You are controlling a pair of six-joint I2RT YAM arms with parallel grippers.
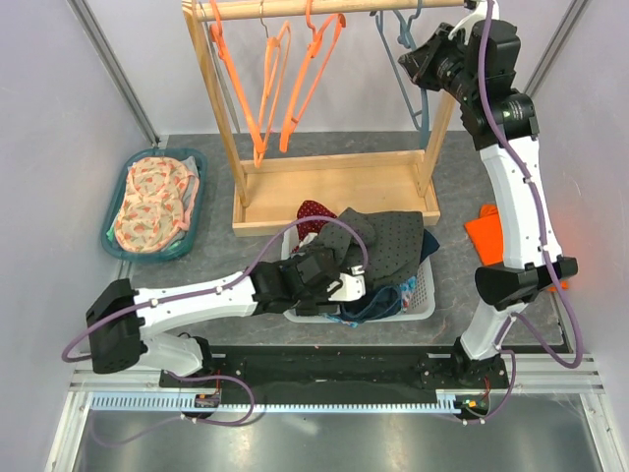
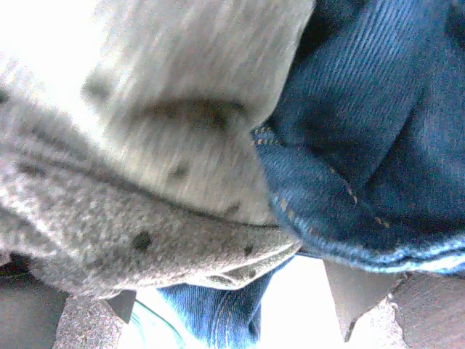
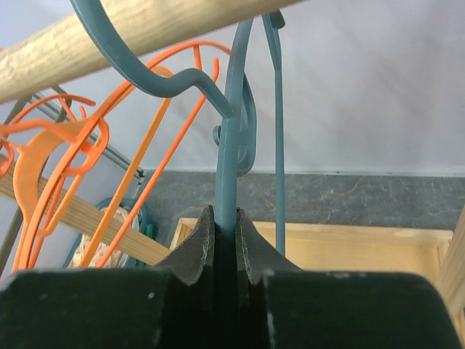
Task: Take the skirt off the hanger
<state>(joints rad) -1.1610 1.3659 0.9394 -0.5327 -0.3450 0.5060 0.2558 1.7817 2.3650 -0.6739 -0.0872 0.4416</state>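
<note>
The grey dotted skirt lies crumpled on top of the clothes in the white basket, off any hanger. In the left wrist view it fills the upper left, next to blue denim. My left gripper is low over the basket, its fingers apart just under the skirt's hem. My right gripper is up at the rack's rail, shut on the shaft of a bare teal hanger that hooks over the wooden rail; the hanger also shows in the top view.
Orange hangers hang on the wooden rack, whose base stands behind the basket. A teal basket with peach patterned cloth sits at the left. An orange cloth lies by the right arm.
</note>
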